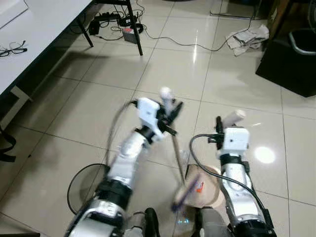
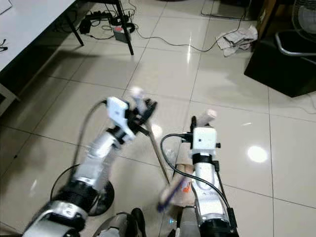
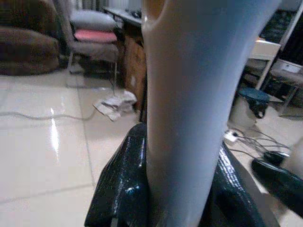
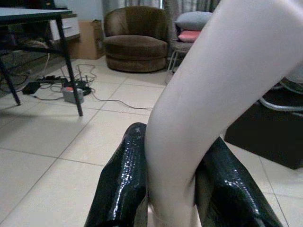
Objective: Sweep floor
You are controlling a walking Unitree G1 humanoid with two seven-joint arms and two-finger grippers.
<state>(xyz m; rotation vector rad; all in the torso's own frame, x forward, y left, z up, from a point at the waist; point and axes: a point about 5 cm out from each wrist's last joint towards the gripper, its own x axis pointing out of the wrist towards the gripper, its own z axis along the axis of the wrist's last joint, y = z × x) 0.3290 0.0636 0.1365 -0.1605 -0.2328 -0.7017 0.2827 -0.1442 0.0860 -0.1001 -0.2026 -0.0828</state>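
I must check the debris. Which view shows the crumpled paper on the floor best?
Left eye view: the crumpled paper lies unobstructed on the tiles. Right eye view shows it similarly; left wrist view shows it small and dim.

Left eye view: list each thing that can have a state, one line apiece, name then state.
left gripper: shut on the broom handle, raised in front of the robot.
right gripper: shut on the dustpan handle.
broom: tilted, brush end blurred low near the dustpan.
dustpan: held low by the floor, beside the right arm.
crumpled paper: lying on the tiles, not swept.
power strip: on the floor under the table, cables plugged in.
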